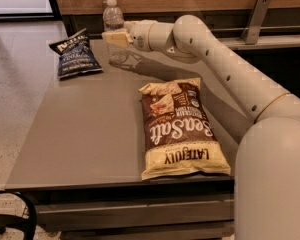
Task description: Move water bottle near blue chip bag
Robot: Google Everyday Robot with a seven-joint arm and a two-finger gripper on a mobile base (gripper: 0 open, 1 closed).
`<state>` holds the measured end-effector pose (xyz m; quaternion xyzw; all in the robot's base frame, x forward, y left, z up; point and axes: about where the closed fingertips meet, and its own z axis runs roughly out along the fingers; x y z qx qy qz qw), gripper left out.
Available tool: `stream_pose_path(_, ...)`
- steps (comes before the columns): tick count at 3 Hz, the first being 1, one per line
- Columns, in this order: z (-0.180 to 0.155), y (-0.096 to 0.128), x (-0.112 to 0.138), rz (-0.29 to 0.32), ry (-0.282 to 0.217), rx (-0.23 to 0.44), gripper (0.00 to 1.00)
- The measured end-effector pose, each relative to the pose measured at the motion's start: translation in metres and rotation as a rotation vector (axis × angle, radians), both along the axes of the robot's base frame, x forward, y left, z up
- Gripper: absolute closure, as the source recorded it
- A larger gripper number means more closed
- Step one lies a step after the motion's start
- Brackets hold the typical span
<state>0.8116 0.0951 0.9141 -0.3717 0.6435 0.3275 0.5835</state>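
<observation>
The water bottle, clear with a white cap, stands upright at the far edge of the grey table. My gripper reaches in from the right and sits around the bottle's middle, covering part of it. The bottle's base rests on the table. The blue chip bag, dark navy with white lettering, lies flat on the table's far left corner, a short way left of the bottle and apart from it.
A large brown and cream "Sea Salt" bag lies on the table's right half, under my arm. A wooden wall panel and a metal bracket run behind the table. Floor lies to the left.
</observation>
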Motion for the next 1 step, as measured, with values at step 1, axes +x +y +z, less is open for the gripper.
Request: stream_pose_path(1, -0.0004, 0.0021, -0.0004, 0.003, 0.001, 0.000, 0.00)
